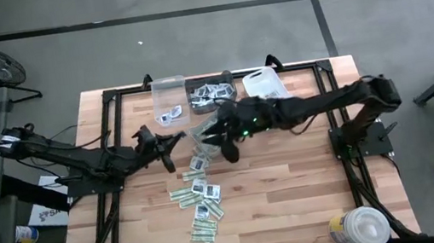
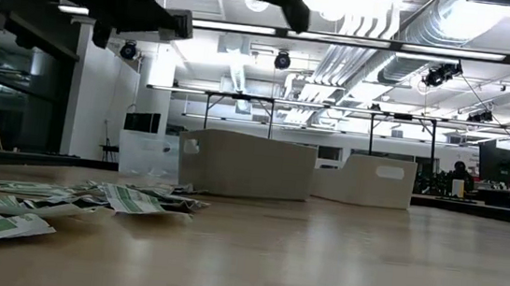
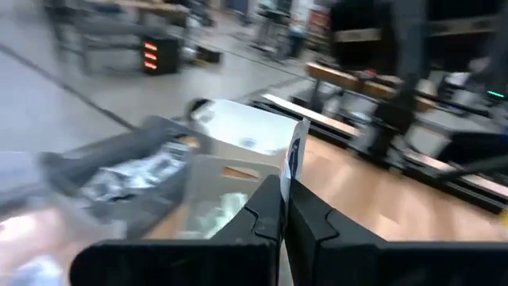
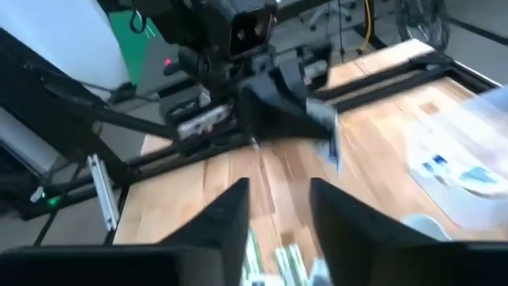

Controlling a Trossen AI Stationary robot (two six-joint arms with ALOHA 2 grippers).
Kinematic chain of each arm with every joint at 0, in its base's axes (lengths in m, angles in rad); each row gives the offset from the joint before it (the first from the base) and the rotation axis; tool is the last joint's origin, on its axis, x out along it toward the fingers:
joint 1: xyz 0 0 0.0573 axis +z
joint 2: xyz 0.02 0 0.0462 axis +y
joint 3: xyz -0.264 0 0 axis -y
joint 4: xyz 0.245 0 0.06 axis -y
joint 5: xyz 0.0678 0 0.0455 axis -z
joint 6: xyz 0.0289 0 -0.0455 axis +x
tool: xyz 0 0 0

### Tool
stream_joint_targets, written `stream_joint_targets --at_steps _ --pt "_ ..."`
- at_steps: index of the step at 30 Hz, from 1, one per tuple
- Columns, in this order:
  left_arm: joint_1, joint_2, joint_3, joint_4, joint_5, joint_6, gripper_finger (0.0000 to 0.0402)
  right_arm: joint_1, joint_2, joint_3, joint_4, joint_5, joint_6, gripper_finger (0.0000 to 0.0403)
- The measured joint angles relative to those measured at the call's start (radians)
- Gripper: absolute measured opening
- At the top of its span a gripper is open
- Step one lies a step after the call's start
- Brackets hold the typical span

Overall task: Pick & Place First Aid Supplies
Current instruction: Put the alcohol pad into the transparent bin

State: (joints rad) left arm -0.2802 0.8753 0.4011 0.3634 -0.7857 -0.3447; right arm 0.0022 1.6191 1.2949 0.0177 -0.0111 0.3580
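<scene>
packets foreground | left claw grasping packet | right claw released

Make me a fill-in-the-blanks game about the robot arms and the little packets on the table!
1. The left gripper is ____ on a small white packet with blue print.
2. The right gripper has its fingers ____, with nothing between them.
3. The loose packets lie scattered on the ____ table.
4. The clear bin, the dark bin and the white bin stand in a row at the table's ____ edge in the high view.

Missing words: shut; open; wooden; far
</scene>
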Motion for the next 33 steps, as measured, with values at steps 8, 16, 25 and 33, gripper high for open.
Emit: stream_joint_targets --at_steps 8,16,25,33 --pt "0.208 -0.001 0.0 -0.094 0.0 -0.053 0.0 -0.049 -0.127 0.0 -0.218 0.036 -0.051 0.0197" --pt "0.577 0.0 0.0 -0.284 0.323 -0.096 0.0 -0.078 -0.156 0.0 -0.348 0.141 -0.053 0.02" --pt "0.887 0.0 0.0 -0.253 0.657 0.091 0.0 -0.081 -0.155 0.0 -0.379 0.251 -0.021 0.02" --pt "1.066 0.004 0.0 -0.254 0.909 0.132 0.0 -0.082 -0.155 0.0 -0.382 0.313 0.076 0.02"
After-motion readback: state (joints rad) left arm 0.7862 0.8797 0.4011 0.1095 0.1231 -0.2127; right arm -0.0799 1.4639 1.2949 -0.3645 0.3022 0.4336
